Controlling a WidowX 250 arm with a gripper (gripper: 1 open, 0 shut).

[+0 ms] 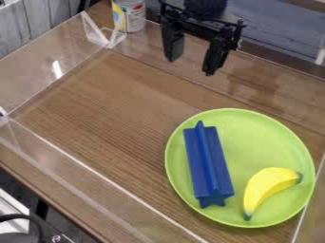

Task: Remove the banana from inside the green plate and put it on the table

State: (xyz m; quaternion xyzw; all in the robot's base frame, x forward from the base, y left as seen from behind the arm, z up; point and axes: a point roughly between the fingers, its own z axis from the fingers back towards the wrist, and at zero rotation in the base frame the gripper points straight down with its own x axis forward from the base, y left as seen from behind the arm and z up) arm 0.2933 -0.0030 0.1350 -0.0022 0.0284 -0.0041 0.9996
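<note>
The step in hand is, by my reading, the approach: nothing is gripped yet and the banana (269,190) lies in the green plate (282,133). Going left to right, the left half of the table (102,114) is bare wood-grain, bounded by the clear acrylic wall (51,66) along its far and left edges; that open stretch looks the natural place to set the banana down. At about eleven o'clock from the table's middle, beyond the wall, stands a white and yellow container (120,15), outside the work area and no hindrance. At twelve to one o'clock the gripper (191,52) hangs pointing downward, its dark fingers spread wide apart and holding nothing, well apart from the plate. The plate sits toward four o'clock, and inside it a long blue block (207,163) lies on the left part, lengthwise, with the banana just beside it at the plate's five o'clock, its darker tip toward the near rim. To do this well, the gripper should probably come down over the banana's middle, jaws set across its short width, keeping to the right of the block so a finger does not nudge it. The smooth curved plastic may slip or roll, and the plate's rim and the near wall leave little room on that side.
</note>
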